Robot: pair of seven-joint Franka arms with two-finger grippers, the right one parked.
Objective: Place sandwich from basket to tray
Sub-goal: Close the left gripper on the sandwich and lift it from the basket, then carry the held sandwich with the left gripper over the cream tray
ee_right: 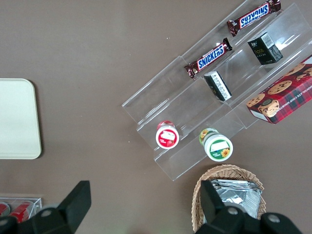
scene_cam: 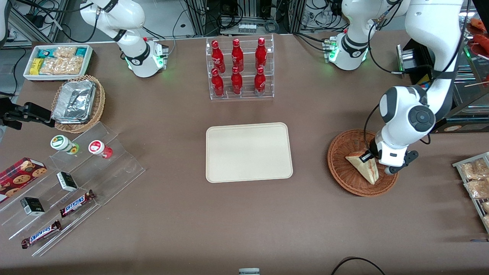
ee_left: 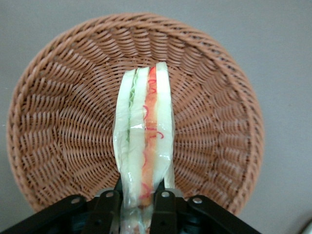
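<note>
The sandwich (scene_cam: 363, 167), a pale bread wedge in clear wrap, lies in the round reddish-brown basket (scene_cam: 338, 147) toward the working arm's end of the table. My left gripper (scene_cam: 371, 157) is down in the basket, shut on the sandwich's wide end. In the left wrist view the black fingers (ee_left: 163, 209) press both bread faces of the sandwich (ee_left: 145, 136), its red and green filling edge facing the camera, over the basket's weave (ee_left: 63, 122); the gripper (ee_left: 136, 207) holds it on edge. The cream tray (scene_cam: 248, 152) lies empty at the table's middle, beside the basket; its corner shows in the right wrist view (ee_right: 17, 119).
A clear rack of red bottles (scene_cam: 240, 68) stands farther from the front camera than the tray. A rack of snack packets (scene_cam: 475, 179) sits at the working arm's table edge. A tan basket with foil trays (scene_cam: 78, 103) and a clear stepped stand (scene_cam: 76, 183) are at the parked arm's end.
</note>
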